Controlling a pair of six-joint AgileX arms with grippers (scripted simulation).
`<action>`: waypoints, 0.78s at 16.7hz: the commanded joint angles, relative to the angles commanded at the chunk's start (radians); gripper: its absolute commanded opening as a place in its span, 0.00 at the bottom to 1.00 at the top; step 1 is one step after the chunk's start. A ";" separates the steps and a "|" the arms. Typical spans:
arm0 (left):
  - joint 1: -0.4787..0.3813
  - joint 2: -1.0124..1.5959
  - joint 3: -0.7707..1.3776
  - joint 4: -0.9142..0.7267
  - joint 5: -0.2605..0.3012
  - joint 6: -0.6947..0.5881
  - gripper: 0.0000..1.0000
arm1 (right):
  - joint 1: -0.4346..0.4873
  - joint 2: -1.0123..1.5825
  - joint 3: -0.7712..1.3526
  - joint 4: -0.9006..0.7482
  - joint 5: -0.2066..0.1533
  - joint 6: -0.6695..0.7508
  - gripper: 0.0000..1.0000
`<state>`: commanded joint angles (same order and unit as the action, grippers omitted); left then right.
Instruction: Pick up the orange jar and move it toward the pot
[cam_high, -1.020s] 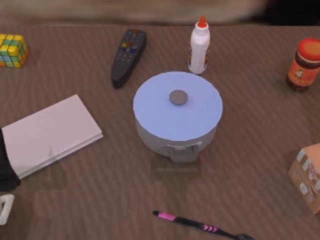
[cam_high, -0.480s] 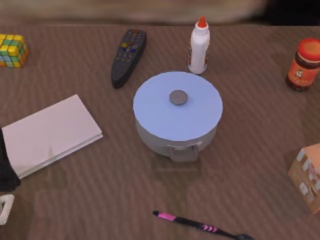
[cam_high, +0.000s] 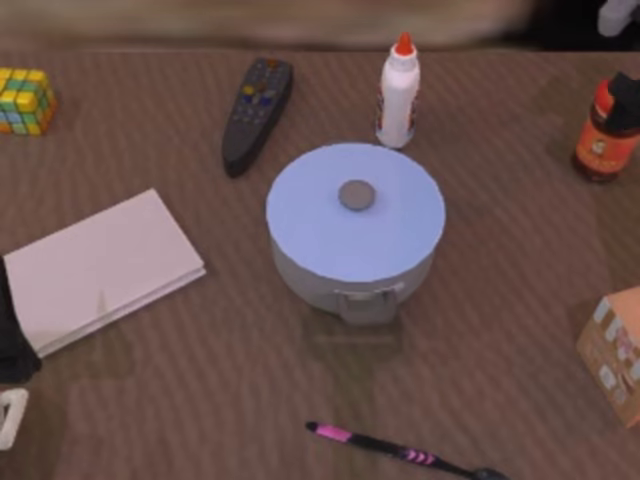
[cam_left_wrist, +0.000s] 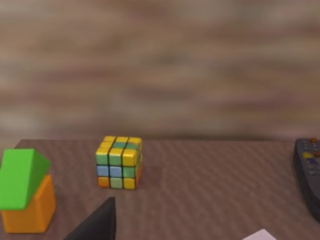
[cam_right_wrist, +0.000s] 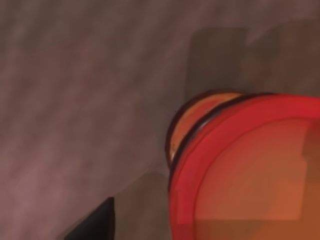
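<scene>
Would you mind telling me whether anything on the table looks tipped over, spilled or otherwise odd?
Nothing stands out. The small orange jar with the red-orange lid stands upright at the table's right edge, the large grey-white pot has its pale-blue lid seated flat, and the white glue bottle with the orange tip is upright. Nothing looks spilled.

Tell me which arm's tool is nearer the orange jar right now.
The right. Its tool is over the orange jar at the table's right edge, and the right wrist view shows the lid close beneath. The left tool is parked at the near-left corner, far across the table.
</scene>
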<state>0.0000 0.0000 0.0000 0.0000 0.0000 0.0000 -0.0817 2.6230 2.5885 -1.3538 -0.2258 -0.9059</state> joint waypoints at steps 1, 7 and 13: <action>0.000 0.000 0.000 0.000 0.000 0.000 1.00 | 0.000 0.000 0.000 0.000 0.000 0.000 1.00; 0.000 0.000 0.000 0.000 0.000 0.000 1.00 | 0.002 0.008 -0.028 0.037 0.001 0.003 1.00; 0.000 0.000 0.000 0.000 0.000 0.000 1.00 | 0.022 0.027 -0.135 0.167 0.004 0.022 1.00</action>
<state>0.0000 0.0000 0.0000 0.0000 0.0000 0.0000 -0.0596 2.6497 2.4537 -1.1871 -0.2214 -0.8835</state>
